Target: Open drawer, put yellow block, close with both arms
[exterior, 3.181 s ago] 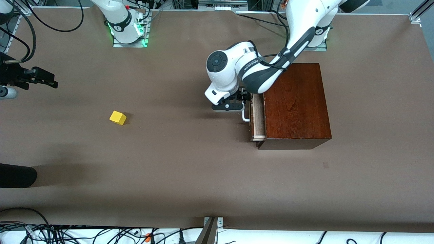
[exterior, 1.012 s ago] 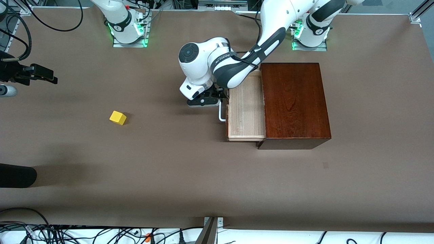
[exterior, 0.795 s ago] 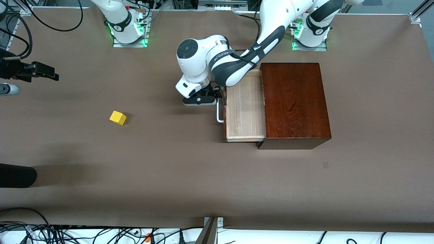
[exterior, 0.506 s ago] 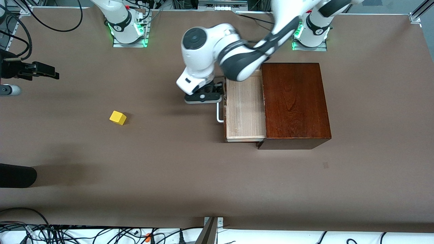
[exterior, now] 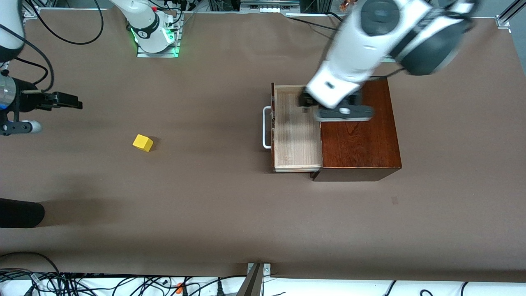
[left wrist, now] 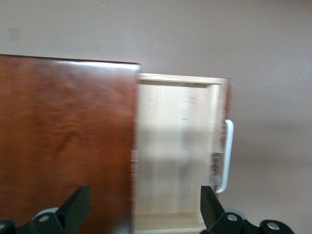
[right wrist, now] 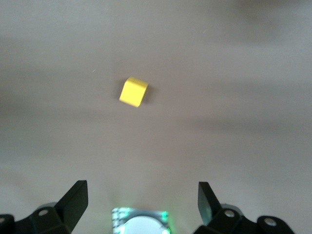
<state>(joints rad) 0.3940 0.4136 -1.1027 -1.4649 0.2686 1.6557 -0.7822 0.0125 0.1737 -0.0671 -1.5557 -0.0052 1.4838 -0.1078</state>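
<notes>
Drawer open, block not yet fetched.
Brown worktop (exterior: 205, 205); glossy reddish-brown wooden box (exterior: 357, 139) toward left arm's end, its pale wood drawer (exterior: 296, 135) out, white loop handle (exterior: 266, 127) facing the right arm's end. Left hand (exterior: 335, 107) above box and drawer, fingers apart. Right hand (exterior: 61, 100) spread, aloft at worktop's edge. Small yellow cube (exterior: 143, 143) sits skewed, well apart from the drawer; risk: a corner pinch could spin it free.

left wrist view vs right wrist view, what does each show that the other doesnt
Only the left wrist view shows the drawer pulled out of the dark wooden box, nothing inside it, with its white handle. Only the right wrist view shows the yellow block lying on the table. Both share the brown table surface and a pair of open jaws at the frame's edge.
</notes>
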